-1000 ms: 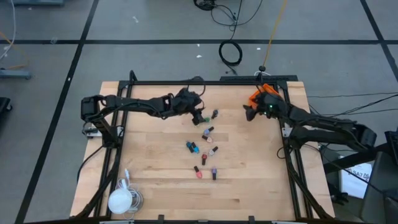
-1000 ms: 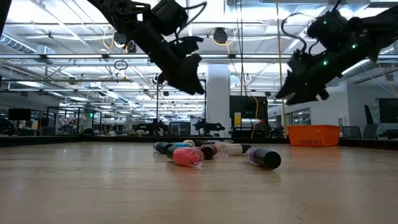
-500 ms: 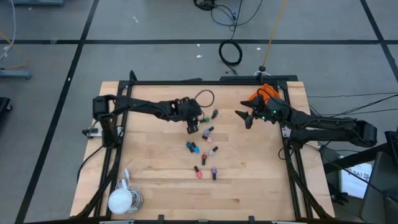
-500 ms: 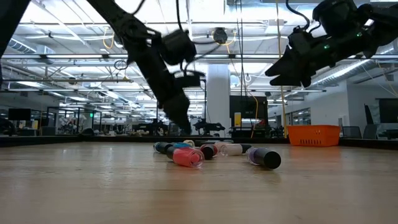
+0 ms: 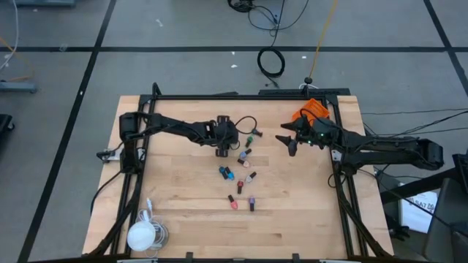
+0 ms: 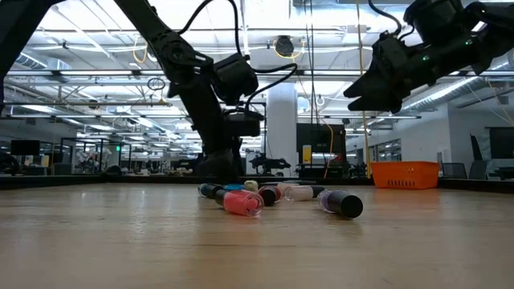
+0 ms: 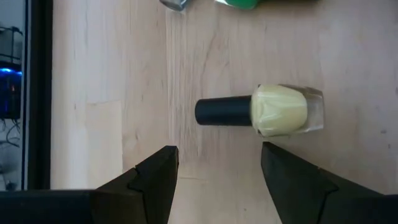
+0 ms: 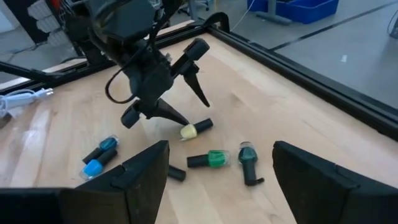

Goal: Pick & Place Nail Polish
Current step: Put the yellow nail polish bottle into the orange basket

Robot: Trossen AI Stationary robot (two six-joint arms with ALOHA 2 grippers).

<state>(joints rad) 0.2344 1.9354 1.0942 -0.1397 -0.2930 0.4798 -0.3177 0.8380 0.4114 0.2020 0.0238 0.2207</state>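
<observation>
Several tiny nail polish bottles lie on their sides in the middle of the wooden table (image 5: 183, 219), among them a green one (image 5: 254, 135), blue ones (image 5: 225, 172) and a pink one (image 6: 241, 202). A pale yellow bottle (image 7: 261, 111) with a black cap lies just ahead of my left gripper (image 7: 219, 149). That gripper (image 5: 222, 150) is open, points steeply down and stands low over the table (image 6: 217, 164); its fingers touch nothing. My right gripper (image 5: 285, 142) hangs open high above the table (image 6: 377, 88), right of the bottles, with nothing in it.
An orange bin (image 5: 311, 109) stands at the table's far right corner, just behind my right arm. A white round thing with a cable (image 5: 142, 234) lies at the near left corner. A black frame (image 5: 241, 96) runs along the table's edges. Bare wood lies near and left.
My left gripper has come down from well above the bottles to just over the table and has rolled about its own line. My right gripper has swung a little toward the table's middle and tipped, staying high. The bottles lie where they were.
</observation>
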